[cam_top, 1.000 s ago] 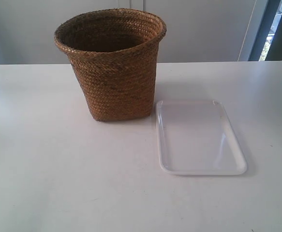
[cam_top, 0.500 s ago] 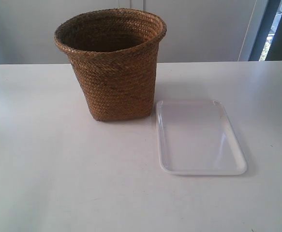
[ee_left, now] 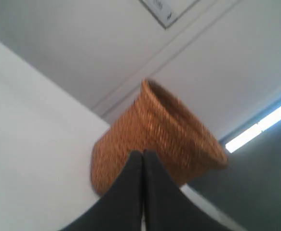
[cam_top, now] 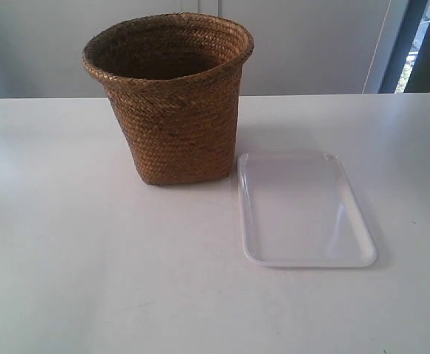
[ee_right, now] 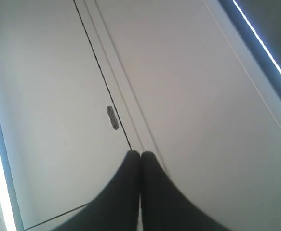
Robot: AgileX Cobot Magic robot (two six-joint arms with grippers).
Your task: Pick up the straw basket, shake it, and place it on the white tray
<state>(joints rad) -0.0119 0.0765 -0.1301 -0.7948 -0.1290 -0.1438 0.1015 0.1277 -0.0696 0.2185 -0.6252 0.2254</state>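
The straw basket (cam_top: 172, 103) stands upright on the white table, golden-brown, with a wide flared rim. Just to its right in the exterior view lies the white tray (cam_top: 303, 210), flat and with nothing on it, its near corner almost touching the basket's base. Neither arm shows in the exterior view. In the left wrist view my left gripper (ee_left: 142, 153) is shut, its dark fingers pressed together, pointing toward the straw basket (ee_left: 154, 130) from some distance. My right gripper (ee_right: 140, 154) is shut too, holding nothing, and faces only a pale wall.
The white table (cam_top: 67, 243) stretches wide around basket and tray. A grey wall and a window frame (cam_top: 414, 44) stand behind the table's far edge. In the right wrist view a pale wall panel with a small oblong fitting (ee_right: 113, 118) fills the picture.
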